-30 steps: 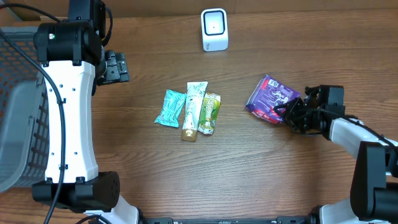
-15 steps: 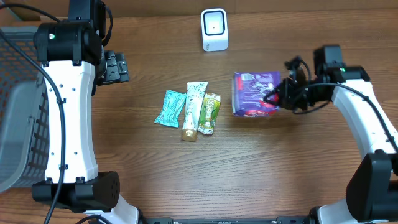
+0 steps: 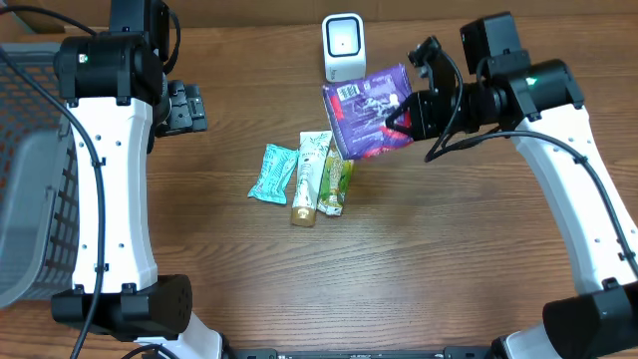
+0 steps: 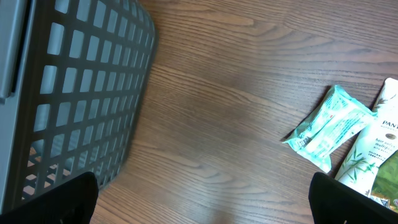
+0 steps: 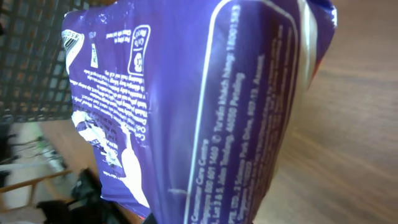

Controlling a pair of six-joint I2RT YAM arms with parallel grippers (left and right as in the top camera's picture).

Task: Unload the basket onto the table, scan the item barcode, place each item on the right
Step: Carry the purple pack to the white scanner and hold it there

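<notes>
Right claw [image 3: 398, 122], clamped on the purple packet [image 3: 364, 112], has carried it up beside the white scanner [image 3: 344, 47]; scanning comes next.

The purple packet [image 5: 205, 106] fills the right wrist view, cut off at top and bottom. It hides the fingers of the right hand [image 3: 404, 120], and the room behind is blurred. From overhead its barcode [image 3: 346, 92] is too small to read. In the left wrist view the left hand [image 4: 202, 202] shows only two dark tips at the lower edge. The basket [image 4: 74, 93] runs off left and the tube [image 4: 376, 155] runs off right.
</notes>
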